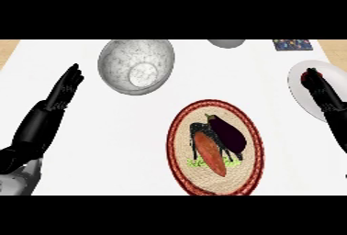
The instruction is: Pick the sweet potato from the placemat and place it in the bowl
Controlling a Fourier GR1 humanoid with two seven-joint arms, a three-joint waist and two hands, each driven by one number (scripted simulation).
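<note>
White counter top (pixel 102 137), seen steeply from above, carrying all items. Sweet potato (pixel 210 153): orange, tapered, lying lengthwise on the woven placemat (pixel 181 137), not yet touched by either hand. Eggplant (pixel 227 131): dark purple, on the same placemat, touching or very nearly touching the sweet potato along its far right side. Bowl (pixel 136 65): grey, speckled, well apart from the placemat, beyond it and to its left. Left hand (pixel 65 90): left of the placemat at about the bowl's near edge, fingers straight and pressed together, holding nothing. Right hand (pixel 320 93): right of the placemat, fingers straight and together, lying over a white plate (pixel 297 78) (its palm side cannot be seen).

Hazards, as judged: fingers closing on the sweet potato may also catch or shove the eggplant, since the two lie so close. The tapered shape could let it slip toward its narrow end. A reach from the right must pass over the eggplant; a low carry could clip the bowl's rim.
</note>
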